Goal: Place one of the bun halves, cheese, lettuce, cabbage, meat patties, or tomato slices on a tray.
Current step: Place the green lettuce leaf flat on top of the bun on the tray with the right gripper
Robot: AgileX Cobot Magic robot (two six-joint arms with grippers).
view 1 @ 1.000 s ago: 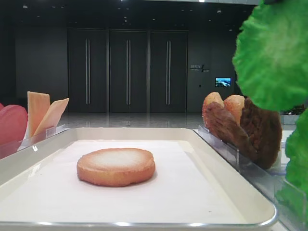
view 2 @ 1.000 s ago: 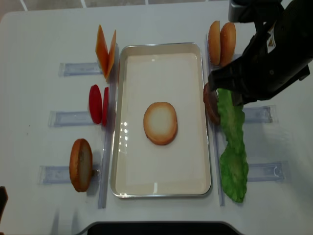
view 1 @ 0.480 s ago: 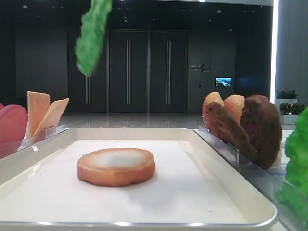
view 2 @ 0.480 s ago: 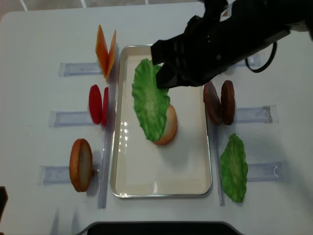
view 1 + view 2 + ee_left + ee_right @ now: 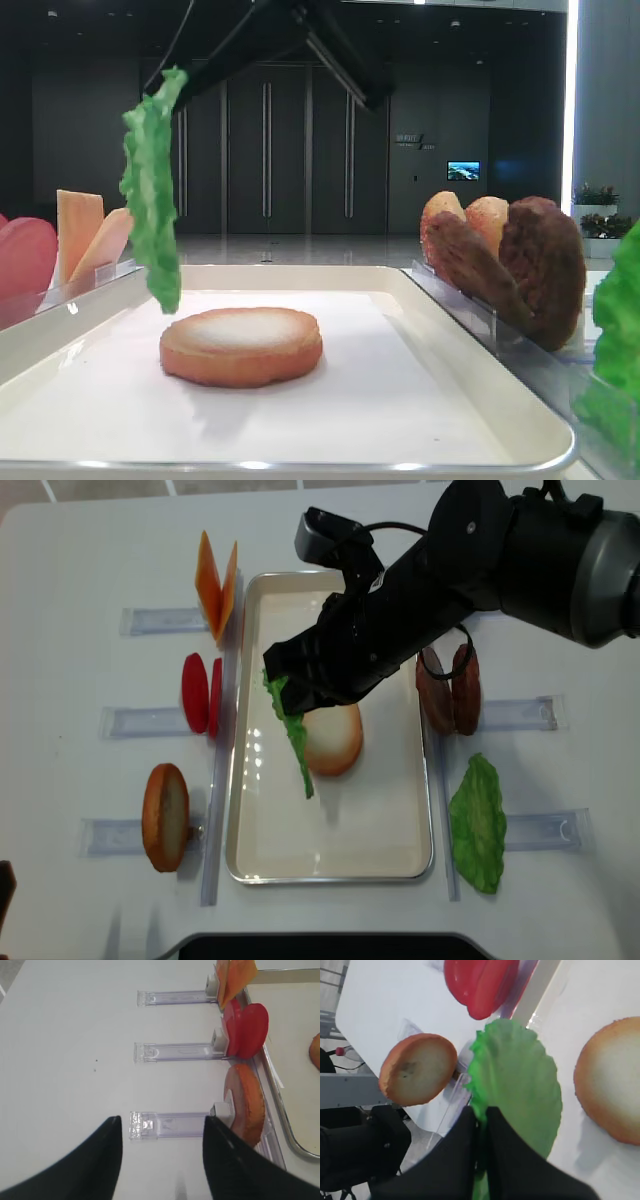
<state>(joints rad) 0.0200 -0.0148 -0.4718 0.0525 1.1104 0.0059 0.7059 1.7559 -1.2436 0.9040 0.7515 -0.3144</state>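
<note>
Fingers (image 5: 479, 1132) of the right arm pinch the lettuce (image 5: 292, 742) by its top edge; it dangles long-axis down over the tray (image 5: 330, 855), just left of the bun half (image 5: 335, 745). Left fingers (image 5: 160, 1160) are part open, well off over the bench.

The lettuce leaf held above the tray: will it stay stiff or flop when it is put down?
Probably floppy: the lettuce hangs limp, edge-on, from the shut right gripper. It seems thin and light, so it may land crooked beside the bun half.
</note>
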